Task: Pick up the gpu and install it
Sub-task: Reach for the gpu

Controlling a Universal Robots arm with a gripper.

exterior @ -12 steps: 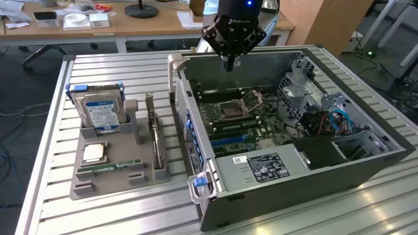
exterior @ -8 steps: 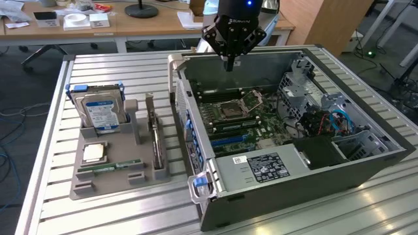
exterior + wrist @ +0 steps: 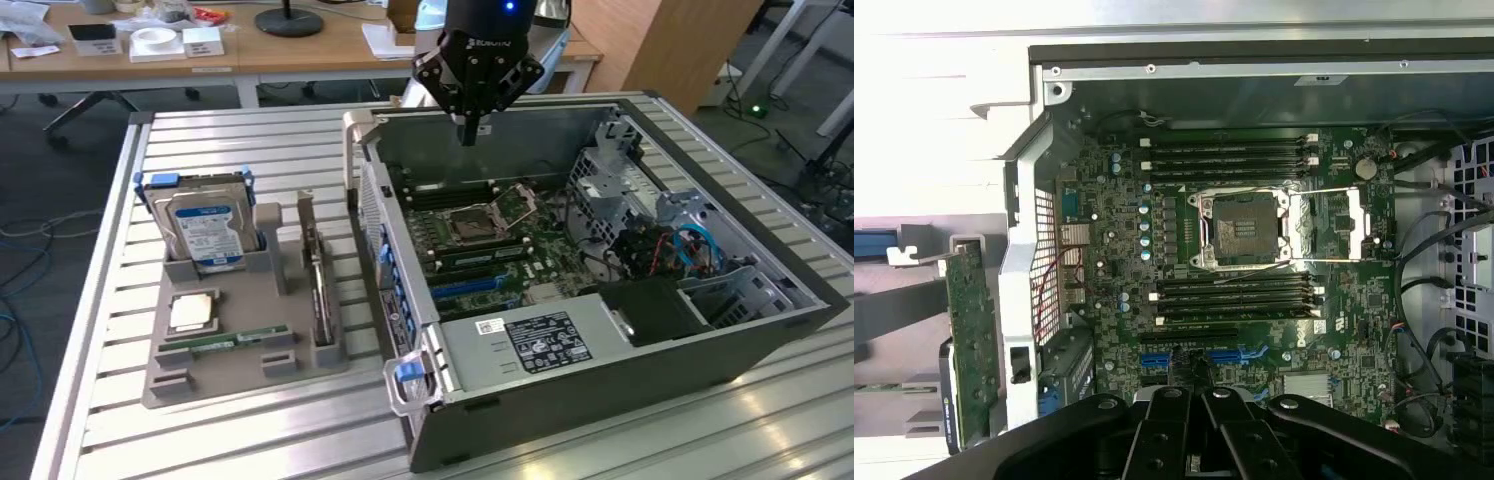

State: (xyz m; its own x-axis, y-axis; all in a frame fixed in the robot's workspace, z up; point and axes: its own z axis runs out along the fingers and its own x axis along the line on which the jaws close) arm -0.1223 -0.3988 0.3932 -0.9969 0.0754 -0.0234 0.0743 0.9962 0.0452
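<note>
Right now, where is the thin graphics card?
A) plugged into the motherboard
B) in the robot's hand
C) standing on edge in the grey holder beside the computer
C: the graphics card stands on edge in the grey holder, and the hand over the computer case holds nothing.

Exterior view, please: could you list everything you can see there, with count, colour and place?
table: one, silver slats, under everything
case: one, grey, open, towards the exterior view's right
motherboard: one, green, inside the case
socket: one, silver, on the motherboard
holder: one, grey, on the table beside the case
hard drive: one, silver with blue label, upright in the holder
gpu: one, dark, on edge in the holder
memory stick: one, green, flat in the holder
CPU: one, silvery, flat in the holder
desk: at least one, wood, behind the table
end effector: one, black, shut and empty, over the case's far side
</note>
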